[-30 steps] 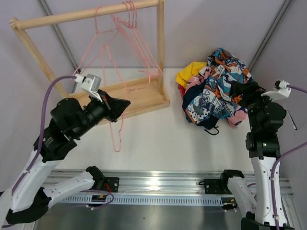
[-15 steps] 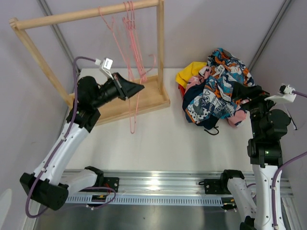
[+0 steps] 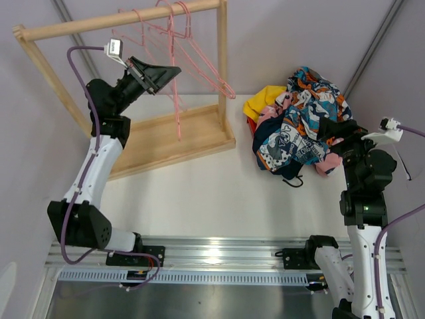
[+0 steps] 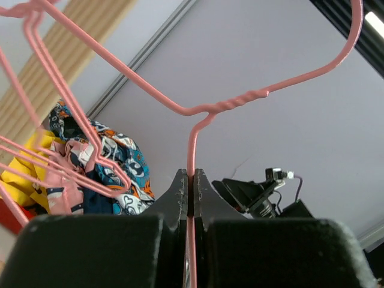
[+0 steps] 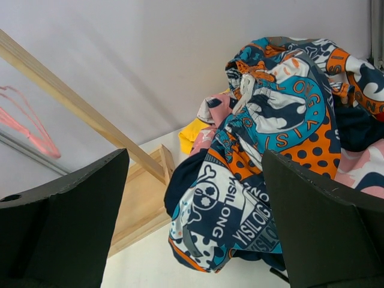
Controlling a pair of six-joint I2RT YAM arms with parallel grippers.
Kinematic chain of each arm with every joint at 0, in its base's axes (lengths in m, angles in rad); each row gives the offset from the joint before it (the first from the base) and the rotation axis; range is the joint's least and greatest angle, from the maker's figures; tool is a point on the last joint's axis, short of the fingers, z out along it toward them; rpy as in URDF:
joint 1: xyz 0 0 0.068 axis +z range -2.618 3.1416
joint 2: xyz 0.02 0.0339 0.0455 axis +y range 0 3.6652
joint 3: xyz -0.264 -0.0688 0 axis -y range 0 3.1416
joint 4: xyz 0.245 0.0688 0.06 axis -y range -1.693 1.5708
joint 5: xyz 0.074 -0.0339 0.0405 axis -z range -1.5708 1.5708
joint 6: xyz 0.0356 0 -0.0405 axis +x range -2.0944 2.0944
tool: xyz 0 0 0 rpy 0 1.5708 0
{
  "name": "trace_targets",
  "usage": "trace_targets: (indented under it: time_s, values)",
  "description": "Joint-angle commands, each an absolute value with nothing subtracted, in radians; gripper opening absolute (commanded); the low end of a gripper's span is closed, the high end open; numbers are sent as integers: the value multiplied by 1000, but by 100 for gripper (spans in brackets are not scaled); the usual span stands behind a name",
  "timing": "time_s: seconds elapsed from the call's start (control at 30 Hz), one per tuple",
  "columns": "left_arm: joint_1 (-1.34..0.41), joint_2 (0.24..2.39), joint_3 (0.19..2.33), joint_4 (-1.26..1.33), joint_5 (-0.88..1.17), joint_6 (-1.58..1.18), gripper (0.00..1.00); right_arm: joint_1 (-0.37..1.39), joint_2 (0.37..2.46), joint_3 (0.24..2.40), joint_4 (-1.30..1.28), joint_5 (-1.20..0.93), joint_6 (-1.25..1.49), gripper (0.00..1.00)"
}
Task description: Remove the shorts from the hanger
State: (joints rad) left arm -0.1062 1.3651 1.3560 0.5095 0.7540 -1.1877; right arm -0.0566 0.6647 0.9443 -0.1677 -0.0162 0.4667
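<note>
**Left arm pinches a pink hanger up at the rack; shorts lie heaped on the right**

Closest to me, a ribbed metal rail runs along the near edge of the white table, carrying both arm bases.

On the right, the arm stands upright with its black right gripper raised just beside the clothing. Seen from its wrist, the two fingers are spread wide apart and hold nothing, with the cloth framed between them.

That cloth is the shorts, a soft crumpled heap at the table's far right. On top are blue, orange and white prints with dark navy folds, and a pink patterned piece shows lower down. A plain yellow pair pokes out on the rack side. The heap rests on the tabletop just beside the base board of the pale wooden clothes rack, and I cannot tell if the two touch.

On the left, the arm reaches high toward the rack's top bar. The left gripper has its fingers pressed together on one shoulder of a thin pink wire hanger, just under the twisted neck. The hook curves away above. I cannot tell whether it sits on the bar.

Several more pink wire hangers dangle from the bar alongside.
</note>
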Motion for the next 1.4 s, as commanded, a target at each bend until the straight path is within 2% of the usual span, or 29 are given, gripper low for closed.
trace_targets:
  time_s: [0.0, 0.33, 0.67, 1.0, 1.1, 1.13, 1.17, 1.2, 1.33, 1.37]
  values:
    - [-69, 1425, 1436, 670, 779, -1310, 0, -61, 672, 937, -133, -26, 453, 99]
    - [-51, 1543, 1479, 724, 713, -1365, 0, -61, 681, 916, -127, -35, 451, 100]
    - [-34, 1552, 1480, 758, 594, -1424, 0, -61, 673, 894, -141, -38, 440, 100]
    - [-26, 1542, 1519, 428, 440, -1399, 1, -61, 647, 891, -169, -32, 426, 100]
    - [-25, 1540, 1542, 324, 416, -1368, 8, -61, 638, 893, -176, -29, 423, 100]
    - [-25, 1537, 1545, 292, 414, -1361, 24, -61, 637, 894, -179, -29, 422, 100]
    - [-23, 1532, 1542, 282, 416, -1355, 34, -61, 634, 896, -181, -29, 422, 99]
    - [-23, 1519, 1536, 278, 422, -1339, 54, -61, 629, 896, -184, -26, 419, 100]
    - [-26, 1465, 1525, 235, 442, -1260, 82, -61, 620, 899, -196, -28, 419, 100]
    - [-26, 1425, 1519, 210, 452, -1240, 94, -61, 617, 900, -198, -28, 422, 100]
